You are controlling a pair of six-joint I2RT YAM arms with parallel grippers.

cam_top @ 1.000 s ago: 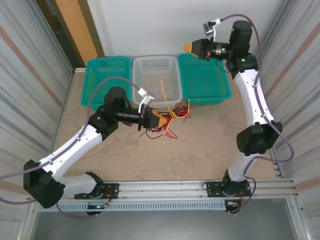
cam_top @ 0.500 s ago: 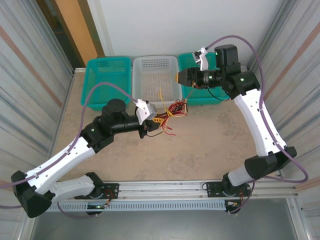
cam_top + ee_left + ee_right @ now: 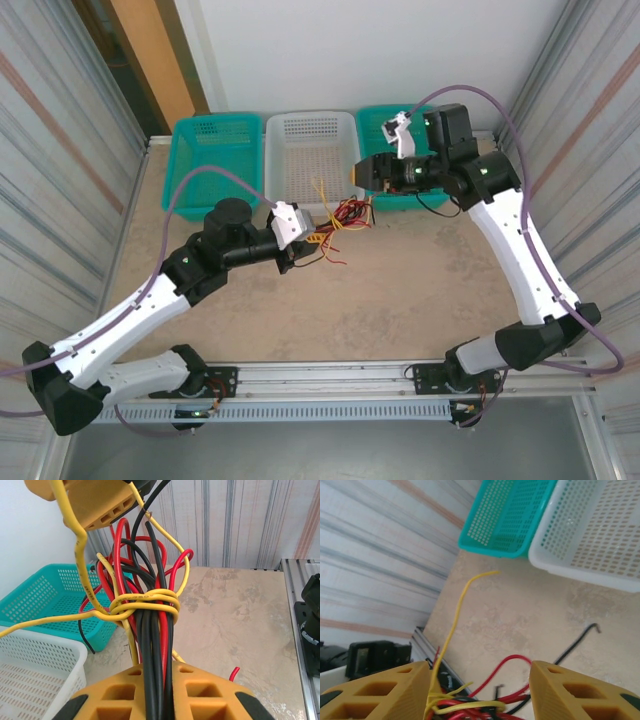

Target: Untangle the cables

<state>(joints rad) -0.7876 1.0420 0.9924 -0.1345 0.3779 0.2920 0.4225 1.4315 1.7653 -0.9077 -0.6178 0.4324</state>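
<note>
The left gripper [image 3: 305,238] squeezes the knotted red, black and yellow cables [image 3: 150,605] tight, and the right gripper [image 3: 480,680] hangs over them with its jaws partly open.

Three perforated plastic baskets stand in a row along the top of the overhead view, sides touching: a left teal basket [image 3: 213,150], a white basket [image 3: 312,128] in the middle and a right teal basket [image 3: 372,120]. They rest on a beige mottled desk [image 3: 400,290]. Corrugated metal walls [image 3: 60,180] flank both sides, and a slotted aluminium rail [image 3: 330,375] crosses the bottom.
</note>
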